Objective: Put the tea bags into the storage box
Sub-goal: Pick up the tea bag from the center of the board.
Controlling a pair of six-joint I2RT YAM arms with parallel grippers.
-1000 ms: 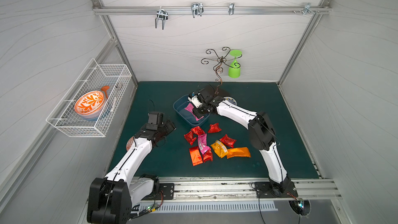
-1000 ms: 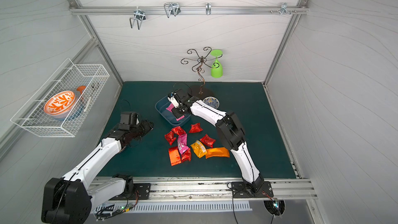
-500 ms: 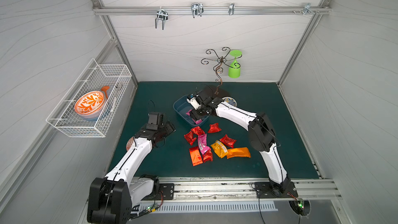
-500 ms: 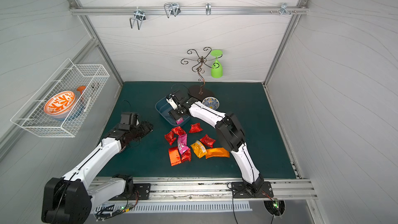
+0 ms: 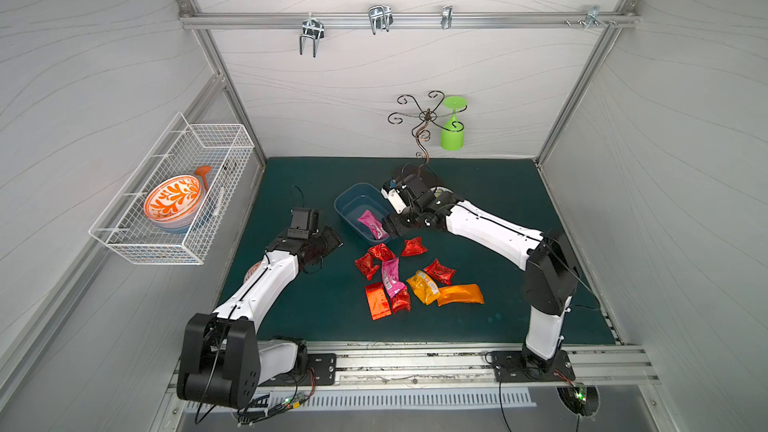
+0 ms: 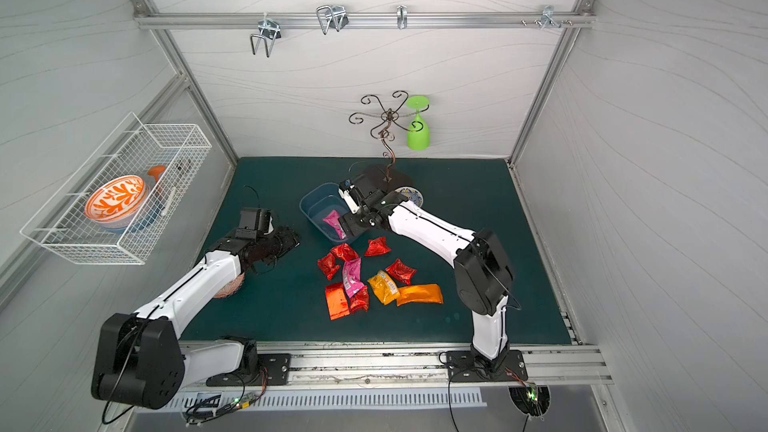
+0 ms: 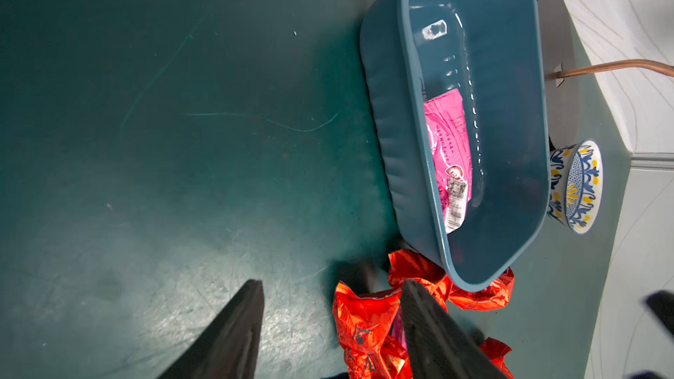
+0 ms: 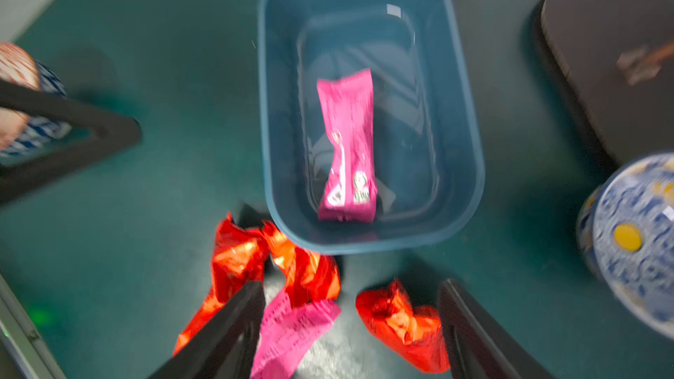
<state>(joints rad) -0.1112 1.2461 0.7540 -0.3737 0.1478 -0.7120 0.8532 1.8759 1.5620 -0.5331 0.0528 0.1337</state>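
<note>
Right gripper [image 8: 350,286] spread wide and empty at the storage box's [image 5: 345,201] near end; one pink tea bag [image 5: 371,221] lies inside.
Its arm rises from the front rail, folds at the elbow and stretches back across the bench [image 5: 498,209] to the box, wrist tipped down. The left gripper [image 7: 332,282], jaws parted around nothing, sits low on an outstretched arm, aimed at the box but apart from it. The other tea bags [image 5: 399,280] lie clustered on the bench before the box, a red one against its end. In both top views the right gripper's dark fingers cover part of the pink tea bag; the right wrist view is blurred; a patterned bowl [image 6: 415,198] is half hidden behind the right wrist.
</note>
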